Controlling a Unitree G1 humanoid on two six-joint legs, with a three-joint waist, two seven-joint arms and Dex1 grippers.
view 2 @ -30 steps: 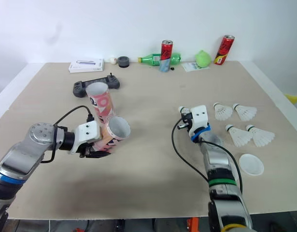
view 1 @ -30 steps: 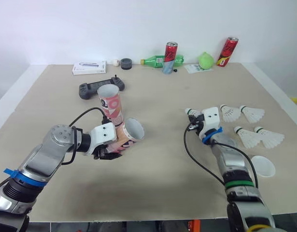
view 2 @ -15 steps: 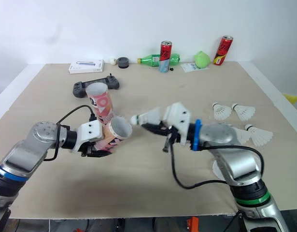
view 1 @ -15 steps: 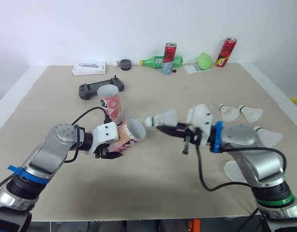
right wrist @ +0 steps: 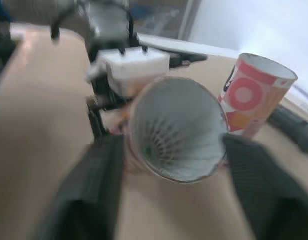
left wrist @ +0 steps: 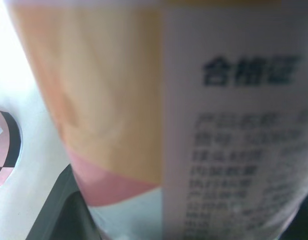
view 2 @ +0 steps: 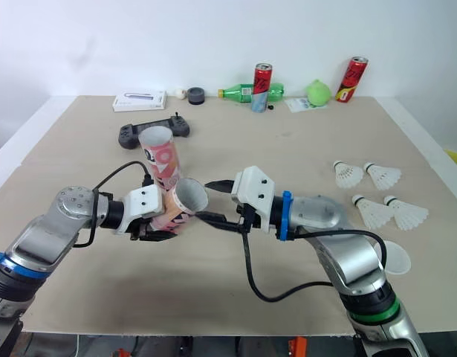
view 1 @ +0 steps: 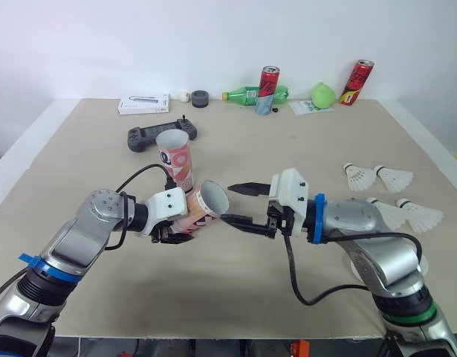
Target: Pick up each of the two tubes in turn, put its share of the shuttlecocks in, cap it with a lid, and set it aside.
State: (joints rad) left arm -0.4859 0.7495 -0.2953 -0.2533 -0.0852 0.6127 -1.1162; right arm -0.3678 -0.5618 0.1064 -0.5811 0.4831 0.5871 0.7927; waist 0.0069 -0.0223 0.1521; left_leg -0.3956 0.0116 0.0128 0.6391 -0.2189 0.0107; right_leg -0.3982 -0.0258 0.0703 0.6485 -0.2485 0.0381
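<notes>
On the table's left rear lie a white box, a small ball and a dark disc, with a black controller nearer. The left gripper is clamped on a tilted tube, whose mouth faces right. The standing tube is just behind it, too close to tell whether they touch. In the right wrist view a shuttlecock sits inside the tilted tube. The right gripper is spread wide, one finger above the mouth and one below. At the back are a bottle, a can, a green ball and a second can. On the right lie four loose shuttlecocks in two pairs. Nearer, a lid is partly covered by the right forearm.
</notes>
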